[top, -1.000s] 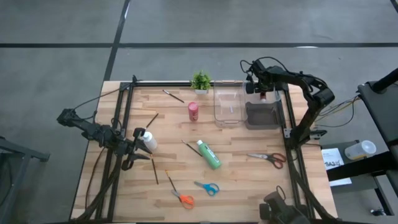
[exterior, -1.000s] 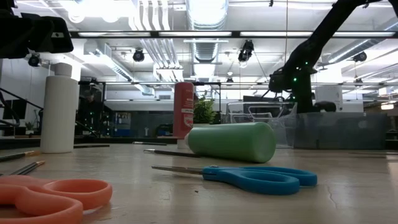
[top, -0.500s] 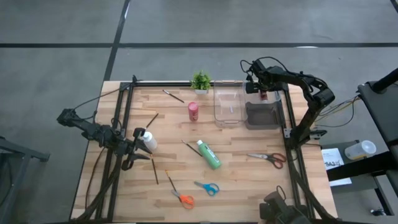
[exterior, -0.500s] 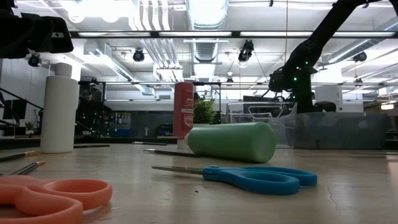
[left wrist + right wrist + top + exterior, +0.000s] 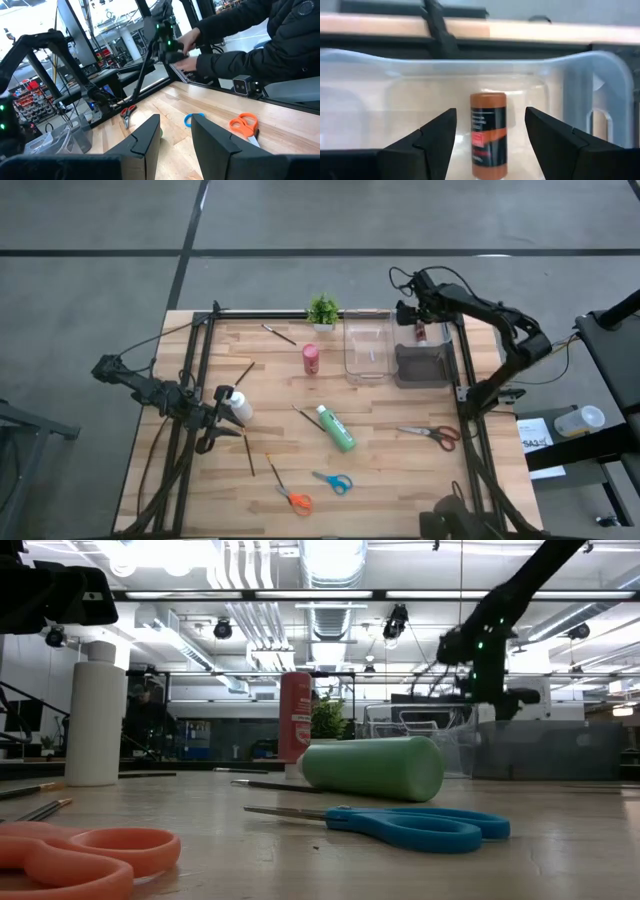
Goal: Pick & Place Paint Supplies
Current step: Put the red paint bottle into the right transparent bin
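My right gripper (image 5: 418,320) hangs open with its fingers inside the far end of a grey see-through bin (image 5: 421,365). A brown bottle (image 5: 488,132) rests on the bin's floor near its far wall, below the fingers and apart from them. A green bottle (image 5: 336,427) lies on its side at mid-table. A pink-red bottle (image 5: 311,358) and a white bottle (image 5: 238,407) stand upright. Thin brushes (image 5: 279,334) (image 5: 249,453) lie flat on the wood. My left gripper (image 5: 175,142) waits open by the white bottle with nothing between its fingers.
A clear bin (image 5: 367,347) stands left of the grey one, and a small potted plant (image 5: 322,310) sits at the far edge. Red-handled (image 5: 430,435), blue (image 5: 333,482) and orange scissors (image 5: 290,495) lie toward the near side. A person's arms show beyond the table (image 5: 240,45).
My right gripper has risen a little, its fingers still inside the grey bin. The brown bottle has stayed in the bin.
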You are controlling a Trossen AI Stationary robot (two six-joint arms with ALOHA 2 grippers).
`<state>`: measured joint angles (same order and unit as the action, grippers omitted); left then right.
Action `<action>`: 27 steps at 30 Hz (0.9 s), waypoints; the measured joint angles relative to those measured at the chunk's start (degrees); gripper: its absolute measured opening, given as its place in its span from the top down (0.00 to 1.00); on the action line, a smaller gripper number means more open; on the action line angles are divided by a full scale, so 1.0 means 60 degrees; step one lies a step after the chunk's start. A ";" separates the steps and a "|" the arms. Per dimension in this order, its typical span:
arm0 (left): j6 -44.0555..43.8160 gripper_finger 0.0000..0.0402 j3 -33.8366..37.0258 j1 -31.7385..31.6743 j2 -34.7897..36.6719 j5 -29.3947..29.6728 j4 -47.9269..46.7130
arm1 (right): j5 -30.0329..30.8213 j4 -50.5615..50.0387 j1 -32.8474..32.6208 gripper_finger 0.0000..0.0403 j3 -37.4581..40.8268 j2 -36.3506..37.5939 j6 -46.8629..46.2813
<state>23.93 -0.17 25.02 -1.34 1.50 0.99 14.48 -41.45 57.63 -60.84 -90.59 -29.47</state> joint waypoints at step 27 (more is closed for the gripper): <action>0.0002 0.71 0.0001 -0.0003 0.0000 0.0003 -0.0002 | 0.3282 0.2269 -0.6915 0.42 0.1066 0.4708 0.0204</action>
<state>23.94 -0.16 25.00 -1.34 1.52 0.98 34.17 -27.84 16.13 -54.44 -62.34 -28.25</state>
